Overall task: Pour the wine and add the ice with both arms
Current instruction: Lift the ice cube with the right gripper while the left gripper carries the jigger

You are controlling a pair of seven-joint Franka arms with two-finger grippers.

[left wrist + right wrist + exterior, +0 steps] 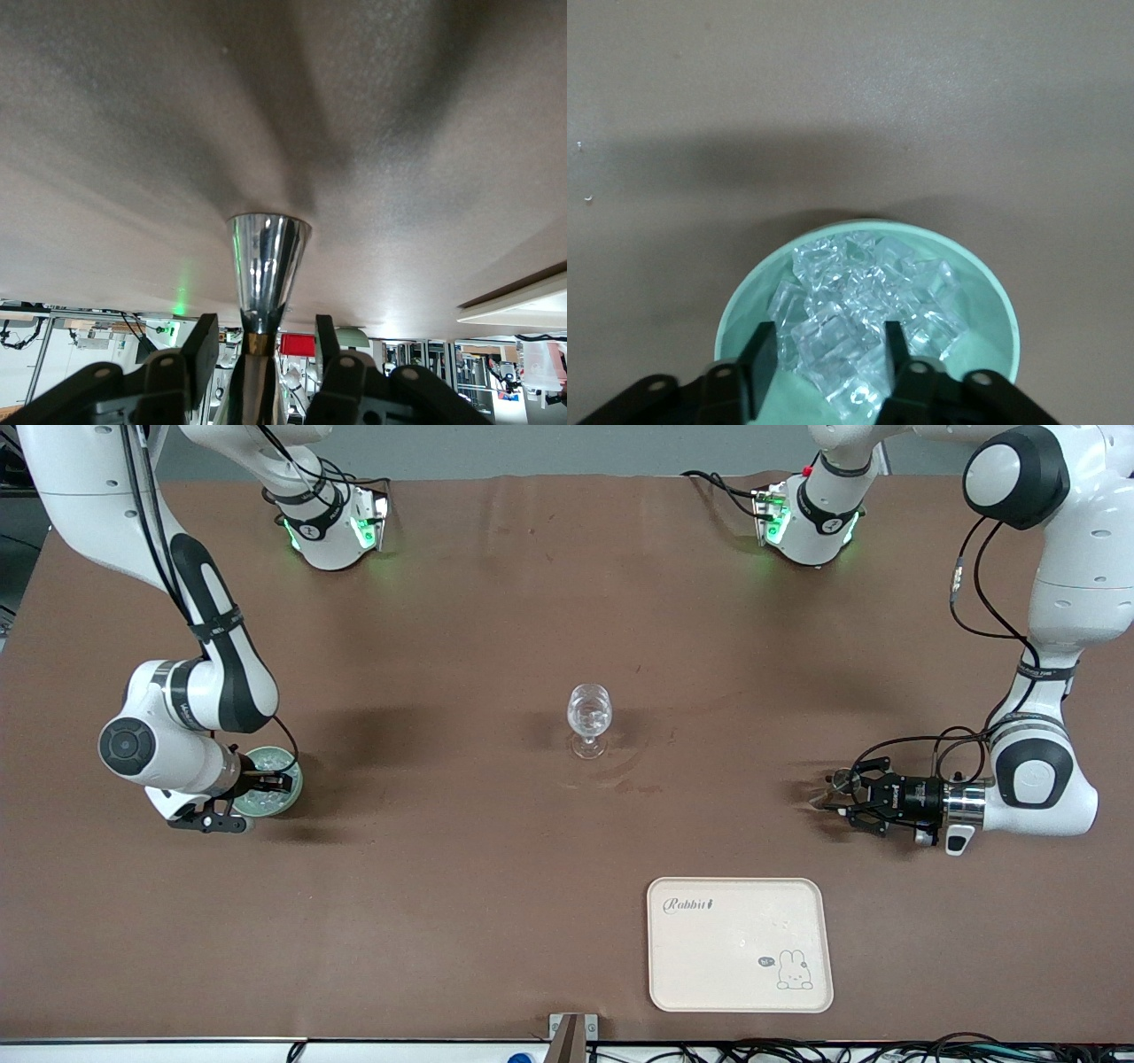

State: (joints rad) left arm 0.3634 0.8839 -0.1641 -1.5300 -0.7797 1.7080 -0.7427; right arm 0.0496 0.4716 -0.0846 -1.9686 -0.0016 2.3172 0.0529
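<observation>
White arms, black joints, cables.
</observation>
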